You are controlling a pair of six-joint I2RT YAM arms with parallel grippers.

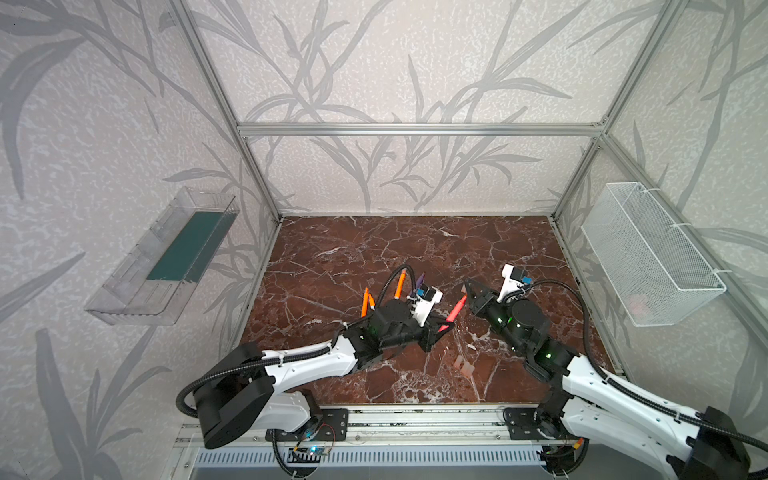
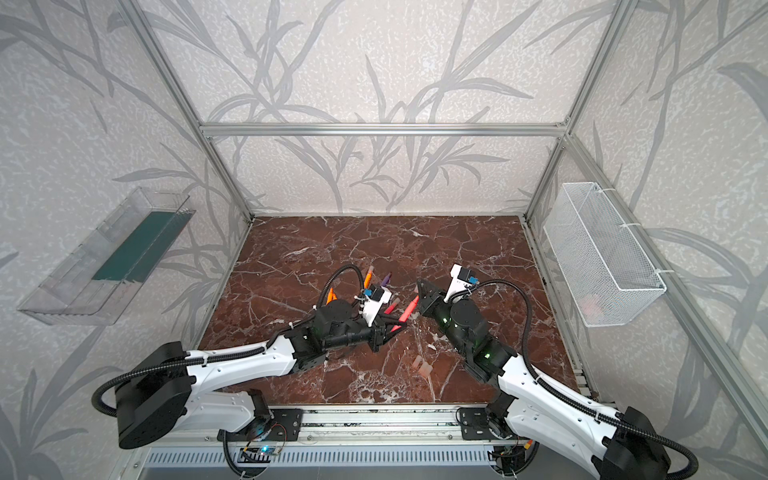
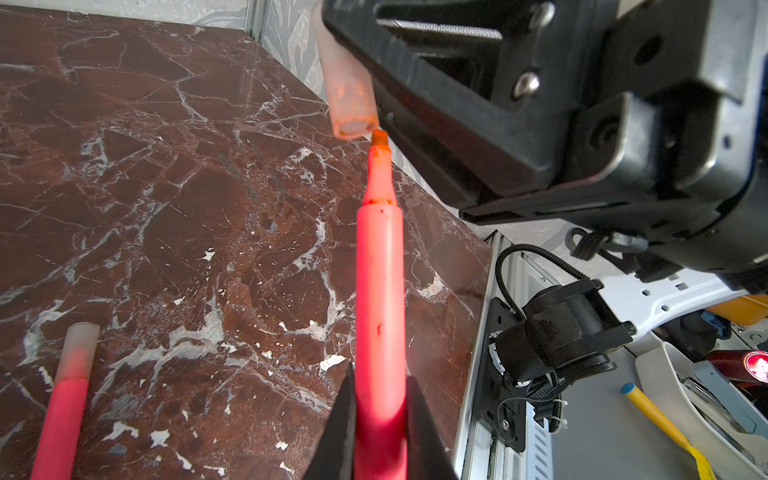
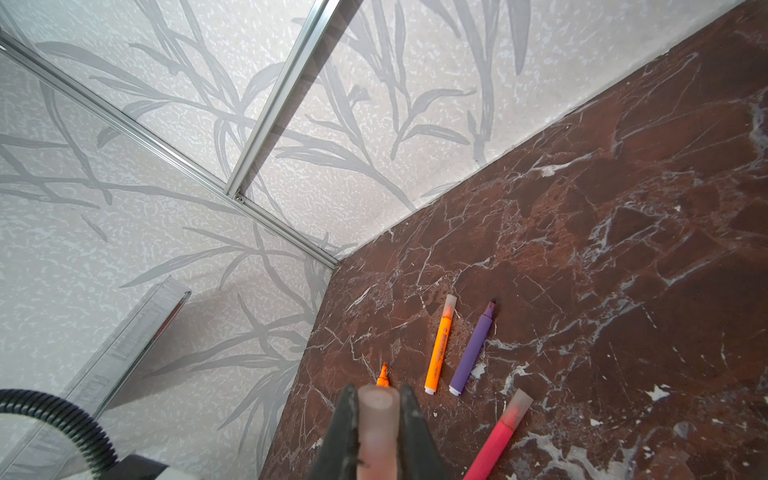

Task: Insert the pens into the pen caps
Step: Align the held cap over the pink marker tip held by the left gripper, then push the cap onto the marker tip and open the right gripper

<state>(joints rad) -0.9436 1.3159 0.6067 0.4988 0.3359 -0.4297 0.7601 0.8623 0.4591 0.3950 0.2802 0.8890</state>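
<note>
My left gripper point(image 3: 380, 374) is shut on a red-pink pen point(image 3: 380, 291), low on its barrel. The pen's orange tip sits right at the rim of a pale translucent pen cap point(image 3: 351, 104), slightly off the opening. That cap point(image 4: 378, 415) is clamped in my shut right gripper point(image 4: 378, 399). In both top views the two grippers point(image 1: 442, 326) point(image 1: 466, 286) face each other mid-table, the red pen point(image 2: 409, 309) between them. On the marble lie a capped orange pen point(image 4: 440, 345), an uncapped purple pen point(image 4: 473, 349) and a capped red-pink pen point(image 4: 505, 432).
Two more orange pens point(image 1: 365, 301) lie just behind the left arm. Loose pen caps point(image 1: 465, 365) lie near the front of the table. A white wire basket point(image 1: 652, 257) hangs on the right wall, a clear tray point(image 1: 162, 262) on the left wall.
</note>
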